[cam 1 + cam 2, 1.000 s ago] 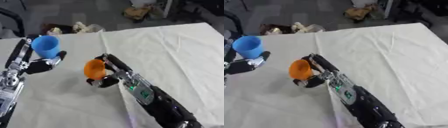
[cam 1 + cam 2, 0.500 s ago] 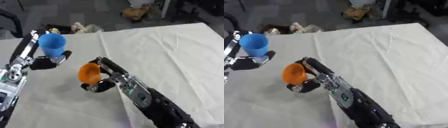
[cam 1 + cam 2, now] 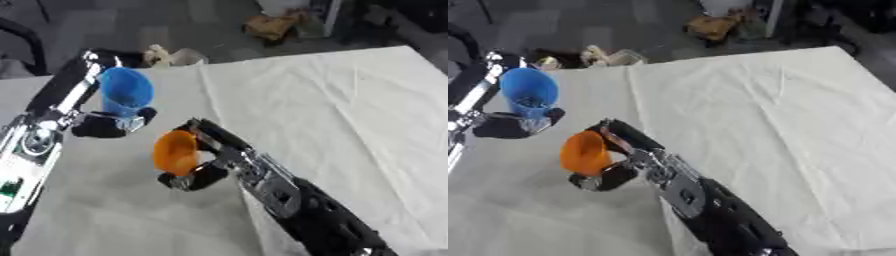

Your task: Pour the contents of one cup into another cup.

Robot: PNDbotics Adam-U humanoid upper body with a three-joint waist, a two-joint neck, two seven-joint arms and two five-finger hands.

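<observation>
A blue cup (image 3: 124, 96) is held upright above the table's left side, my left hand (image 3: 105, 125) curled round its lower part. An orange cup (image 3: 176, 151) sits roughly upright, mouth facing up, in my right hand (image 3: 206, 162), whose fingers and thumb wrap it from the right. The orange cup is below and to the right of the blue cup, a short gap between them. I cannot see what the orange cup contains.
A white cloth (image 3: 332, 110) covers the table, with bare room to the right. Beyond the far edge, on the dark floor, lie some crumpled light things (image 3: 171, 54) and a brown bag (image 3: 273, 24).
My right hand has barely moved the orange cup. My left hand has brought the blue cup to the right, nearer the orange one.
</observation>
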